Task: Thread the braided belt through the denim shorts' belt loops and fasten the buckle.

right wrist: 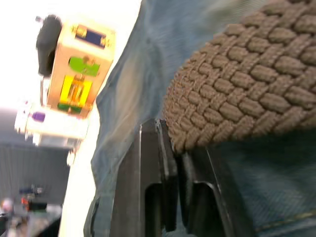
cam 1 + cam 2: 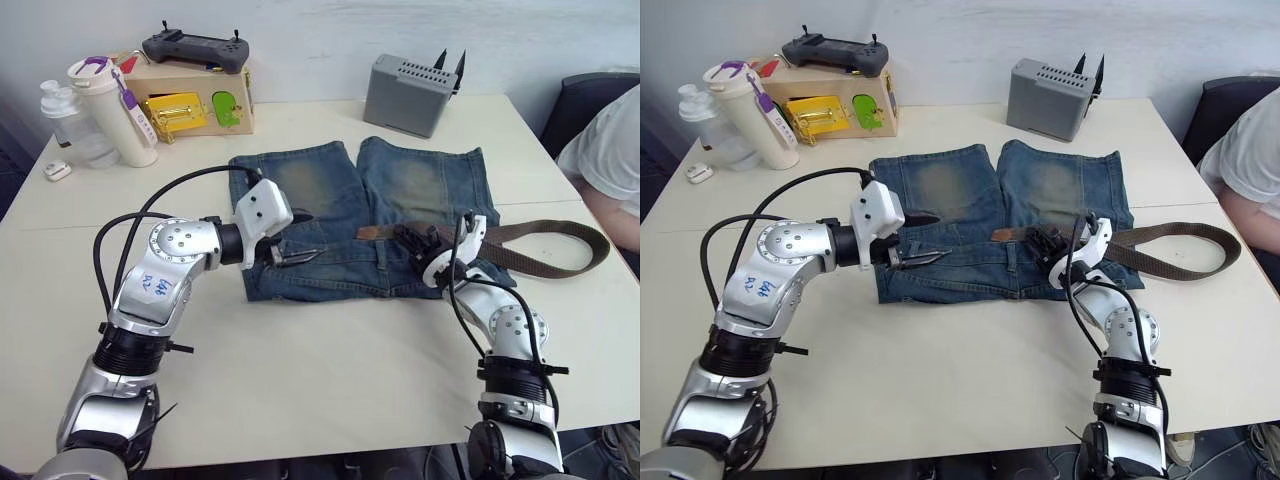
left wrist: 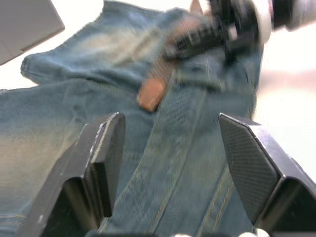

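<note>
right end effector (image 2: 420,243) clamps braided belt (image 2: 540,240) on denim shorts (image 2: 320,190).

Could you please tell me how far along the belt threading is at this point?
Early stage. The braided belt lies partly along the waistband of the denim shorts, tan tip near the middle; whether it passes any loop is unclear. In hand: the right gripper is shut on the belt, and the left gripper is open over the waistband. Left: the remaining threading and fastening.

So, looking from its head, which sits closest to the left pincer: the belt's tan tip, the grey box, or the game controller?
1. Belt's tan tip, just to the right of the left pincer.
2. Grey box, at the table's back, to the right.
3. Game controller, back left, atop the wooden box.
</note>
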